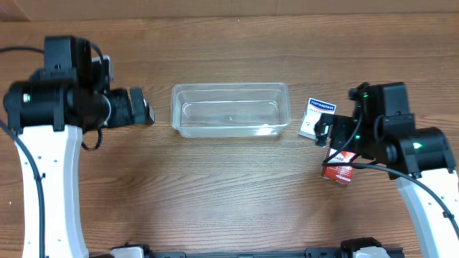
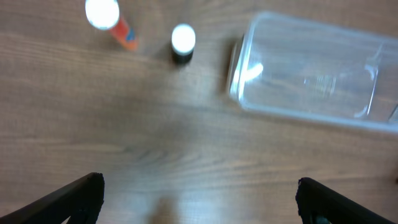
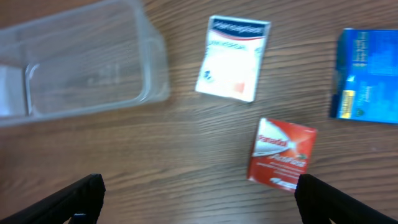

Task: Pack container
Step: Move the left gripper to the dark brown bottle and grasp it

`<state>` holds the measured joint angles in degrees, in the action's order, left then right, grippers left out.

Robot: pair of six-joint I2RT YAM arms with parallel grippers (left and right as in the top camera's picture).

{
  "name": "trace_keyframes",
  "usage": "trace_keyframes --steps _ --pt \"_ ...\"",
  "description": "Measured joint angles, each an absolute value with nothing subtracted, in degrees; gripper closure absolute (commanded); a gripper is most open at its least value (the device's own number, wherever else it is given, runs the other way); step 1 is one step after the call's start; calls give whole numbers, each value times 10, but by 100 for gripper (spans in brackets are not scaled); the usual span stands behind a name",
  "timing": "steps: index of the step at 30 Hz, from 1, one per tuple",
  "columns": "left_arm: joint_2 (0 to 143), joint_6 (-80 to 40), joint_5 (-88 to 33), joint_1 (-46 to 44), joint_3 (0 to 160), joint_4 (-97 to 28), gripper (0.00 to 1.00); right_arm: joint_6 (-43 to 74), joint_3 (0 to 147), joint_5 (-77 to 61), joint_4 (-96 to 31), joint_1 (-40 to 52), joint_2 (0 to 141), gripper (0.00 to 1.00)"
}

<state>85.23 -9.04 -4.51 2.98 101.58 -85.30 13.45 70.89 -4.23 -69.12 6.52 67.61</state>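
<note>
The clear plastic container sits empty at the table's middle; it also shows in the left wrist view and the right wrist view. My left gripper is open and empty, hovering left of the container. My right gripper is open and empty, hovering right of the container. A white box lies next to the container's right end. A red box lies near the right fingertip and shows partly under the arm in the overhead view. A blue box lies further right.
An orange tube with a white cap and a small dark bottle with a white cap stand left of the container. The right arm hides the blue box in the overhead view.
</note>
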Motion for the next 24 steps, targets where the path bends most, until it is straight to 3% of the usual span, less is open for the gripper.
trace_keyframes --steps 12,24 --pt "1072 -106 -6 30 1063 -817 0 135 709 -40 -700 30 682 0" --pt "1166 -105 -2 15 1063 -753 0 135 709 -41 -700 30 692 0"
